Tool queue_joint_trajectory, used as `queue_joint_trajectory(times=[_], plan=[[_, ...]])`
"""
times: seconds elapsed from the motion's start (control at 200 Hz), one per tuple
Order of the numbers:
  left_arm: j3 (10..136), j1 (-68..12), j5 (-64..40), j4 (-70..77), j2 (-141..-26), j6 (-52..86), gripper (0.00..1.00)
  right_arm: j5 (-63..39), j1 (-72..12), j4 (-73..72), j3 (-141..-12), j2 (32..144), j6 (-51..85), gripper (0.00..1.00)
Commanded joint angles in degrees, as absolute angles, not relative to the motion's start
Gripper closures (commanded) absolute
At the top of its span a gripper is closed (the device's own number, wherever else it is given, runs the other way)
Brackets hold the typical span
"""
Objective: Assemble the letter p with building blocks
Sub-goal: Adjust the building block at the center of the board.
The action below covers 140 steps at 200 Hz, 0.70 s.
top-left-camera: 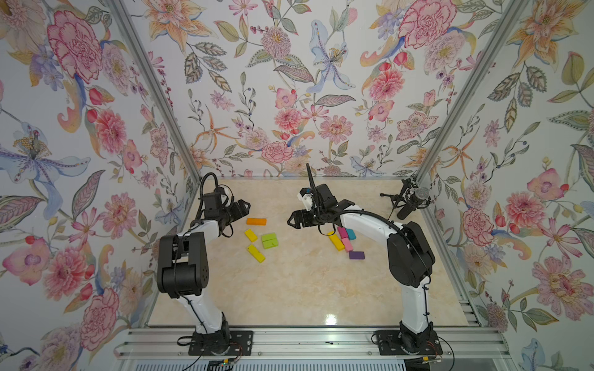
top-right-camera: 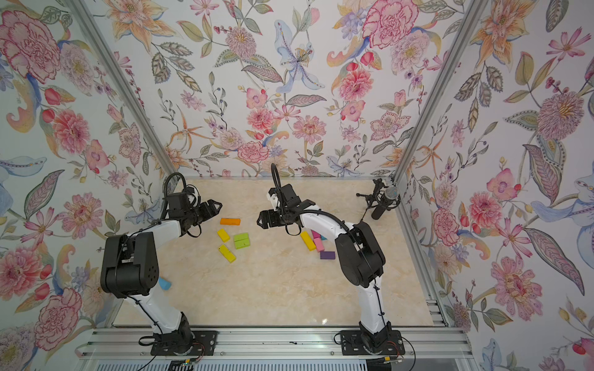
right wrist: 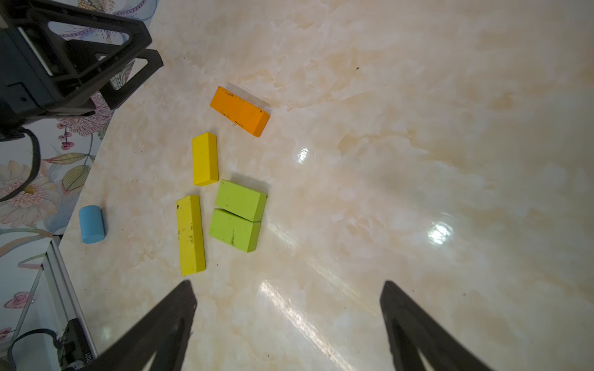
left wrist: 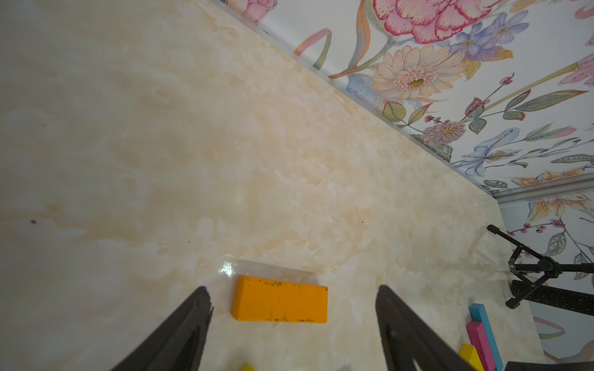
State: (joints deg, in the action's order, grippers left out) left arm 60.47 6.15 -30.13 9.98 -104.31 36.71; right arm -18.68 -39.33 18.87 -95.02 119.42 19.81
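The left gripper (top-left-camera: 243, 206) is near the orange brick (top-left-camera: 256, 221). Its fingers (left wrist: 180, 331) are spread apart and hold nothing. The right gripper (top-left-camera: 292, 221) is also released and empty, above the marble surface (top-left-camera: 305, 289). Two yellow bricks (top-left-camera: 251, 235) and two touching lime green bricks (top-left-camera: 269, 241) lie near the orange one. Well apart, beside the right arm, lie pink bricks (top-left-camera: 347, 244), a teal brick (top-left-camera: 351, 234) and a purple brick (top-left-camera: 356, 255).

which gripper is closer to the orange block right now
Left. The left gripper hangs just beside the orange block, jaws open and aimed at it. The right gripper sits farther off on the block's opposite side, with a clear gap between them.
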Motion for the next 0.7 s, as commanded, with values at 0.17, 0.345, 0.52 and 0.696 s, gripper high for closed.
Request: queue_joint_trajectory(times=[0.17,0.345,0.52,0.696], plan=[[68.2,6.4,-31.1,6.5,-110.9,37.0,0.28,-18.6,-40.9,20.0,-105.9,129.6,23.9,0.17],[69.6,5.6,-26.5,1.2,-111.8,33.4,0.3,-18.7,-40.9,20.0,-113.6,136.3,25.7,0.28],[69.6,5.1,-26.5,-1.0,-112.1,31.6,0.27,-22.6,-41.0,19.4,-121.9,143.2,29.1,0.28],[70.1,4.7,-27.5,-2.8,-113.4,30.2,0.25,-24.9,-41.2,19.2,-127.9,148.1,31.0,0.28]])
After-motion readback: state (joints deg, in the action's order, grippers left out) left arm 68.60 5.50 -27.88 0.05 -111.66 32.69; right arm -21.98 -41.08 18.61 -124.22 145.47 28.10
